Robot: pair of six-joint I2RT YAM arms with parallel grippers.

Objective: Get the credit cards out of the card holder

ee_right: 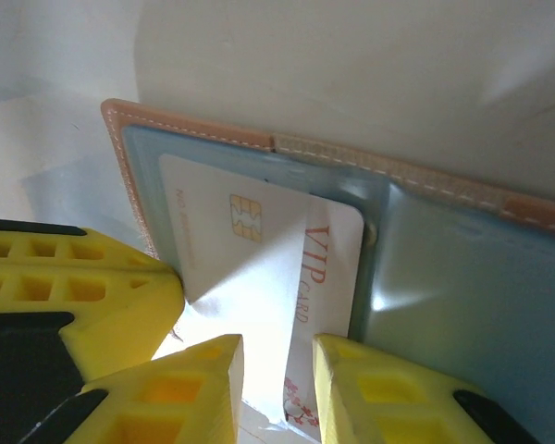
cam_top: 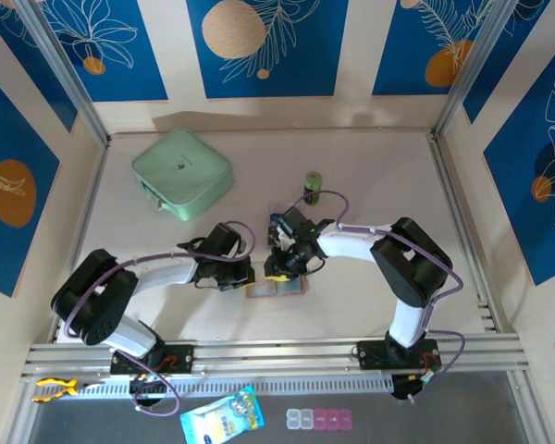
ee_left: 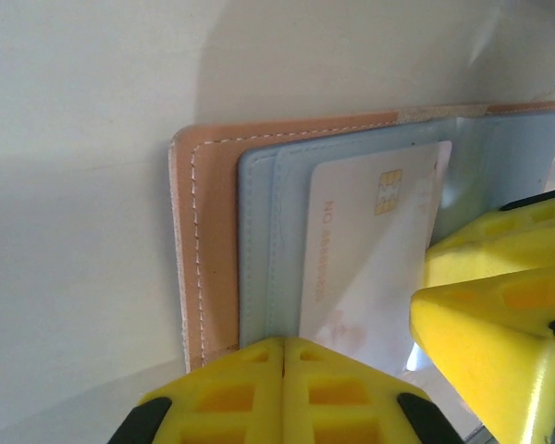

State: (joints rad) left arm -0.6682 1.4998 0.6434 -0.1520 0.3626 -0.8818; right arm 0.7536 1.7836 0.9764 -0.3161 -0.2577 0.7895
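White arms (cam_top: 166, 271), black joints (cam_top: 409, 262), purple cables (cam_top: 342, 197), yellow fingers (ee_left: 250, 393)

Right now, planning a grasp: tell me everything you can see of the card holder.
The card holder is a tan-pink, leather-like bifold with pale stitching, lying open on the table. Inside are grey-blue clear sleeves; a white chip card marked VIP sticks partly out of one. The shut left gripper seems to press its edge; the right gripper, fingers parted, straddles the card.
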